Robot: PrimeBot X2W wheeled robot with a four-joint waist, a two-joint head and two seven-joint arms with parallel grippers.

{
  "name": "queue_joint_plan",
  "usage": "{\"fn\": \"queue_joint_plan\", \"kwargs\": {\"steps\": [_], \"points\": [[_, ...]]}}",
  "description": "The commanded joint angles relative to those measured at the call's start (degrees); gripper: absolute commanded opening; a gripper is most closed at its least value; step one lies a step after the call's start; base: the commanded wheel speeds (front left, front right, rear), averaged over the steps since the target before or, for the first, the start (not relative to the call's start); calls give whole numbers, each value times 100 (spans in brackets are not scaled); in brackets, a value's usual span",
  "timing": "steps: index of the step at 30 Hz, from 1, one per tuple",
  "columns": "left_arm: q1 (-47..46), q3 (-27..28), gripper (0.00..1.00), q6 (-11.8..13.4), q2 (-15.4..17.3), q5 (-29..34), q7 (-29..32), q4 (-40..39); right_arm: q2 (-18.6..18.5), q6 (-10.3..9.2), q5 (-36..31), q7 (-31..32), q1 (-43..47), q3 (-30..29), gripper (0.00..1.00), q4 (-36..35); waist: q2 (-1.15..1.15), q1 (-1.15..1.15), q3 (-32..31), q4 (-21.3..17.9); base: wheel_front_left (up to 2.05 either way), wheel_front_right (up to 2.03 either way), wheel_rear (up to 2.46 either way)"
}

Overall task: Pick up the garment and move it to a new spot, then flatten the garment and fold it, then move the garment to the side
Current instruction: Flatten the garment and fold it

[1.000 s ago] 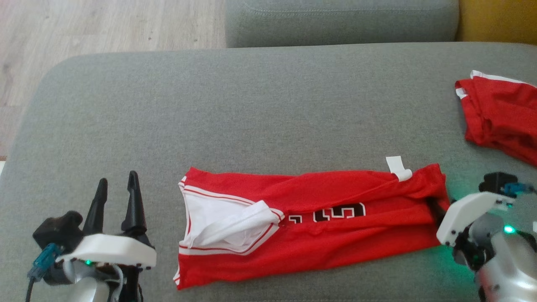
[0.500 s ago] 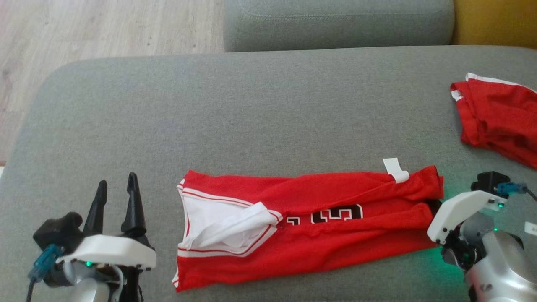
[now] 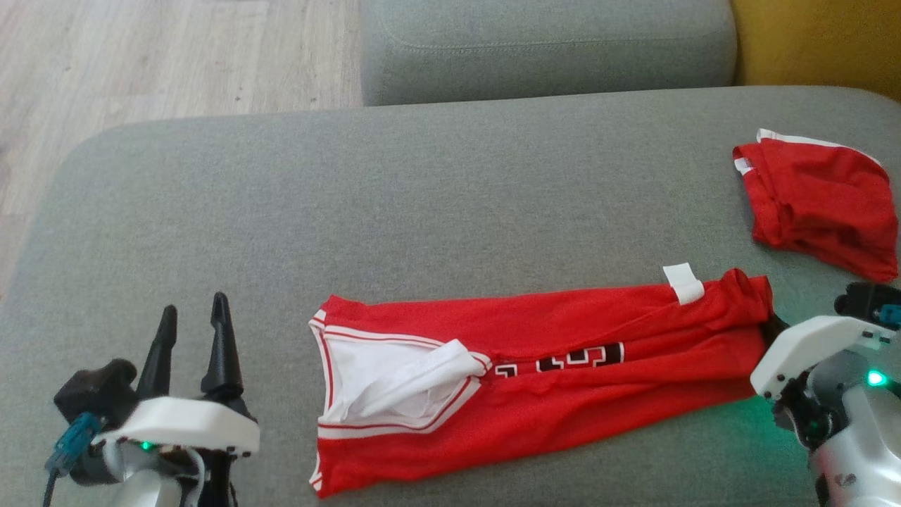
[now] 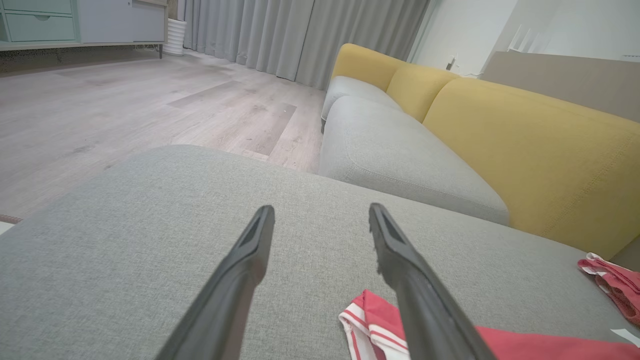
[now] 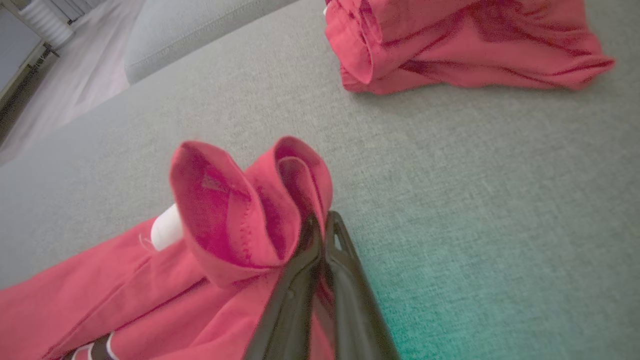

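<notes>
The red garment (image 3: 563, 380) lies as a long strip across the lower middle of the head view on the grey cushion (image 3: 422, 211) — neck end left, hem right — its hem pinched in the closed right tool (image 5: 320, 225), the left tool (image 3: 194, 303) spread apart at lower left.

Left gripper (image 3: 194, 304) sits at seven o'clock, fingers spread toward twelve; right gripper (image 5: 320, 220) at four o'clock pinches the garment (image 3: 598, 398).
</notes>
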Motion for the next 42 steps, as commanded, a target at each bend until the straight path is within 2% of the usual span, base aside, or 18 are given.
{"fn": "queue_joint_plan", "kwargs": {"steps": [1, 12, 21, 31, 42], "points": [[-131, 287, 100, 38, 111, -21, -49, -186, -80, -4, 93, -110, -215, 106, 0, -273, 0, 0, -35, 0, 0, 0, 0], [-57, 324, 100, 101, 153, -73, -29, -232, 244, -4, 659, 86, -25, 622, 0, -1717, 0, 0, -142, 164, 0, 0, 0], [-77, 225, 100, 76, 105, -80, -17, -164, 704, -4, 881, 519, 417, 1402, 0, -3108, 0, 0, -187, 710, 0, 0, 0], [-199, 115, 100, 20, 18, -73, -24, 8, 950, -4, 1011, 549, 287, 2194, 0, -3176, 0, 0, -81, 1401, 0, 0, 0], [-310, 75, 100, -86, -111, -57, -51, 205, 983, -4, 1233, 380, -140, 3102, 0, -2826, 0, 0, 122, 1750, 0, 0, 0]]}}
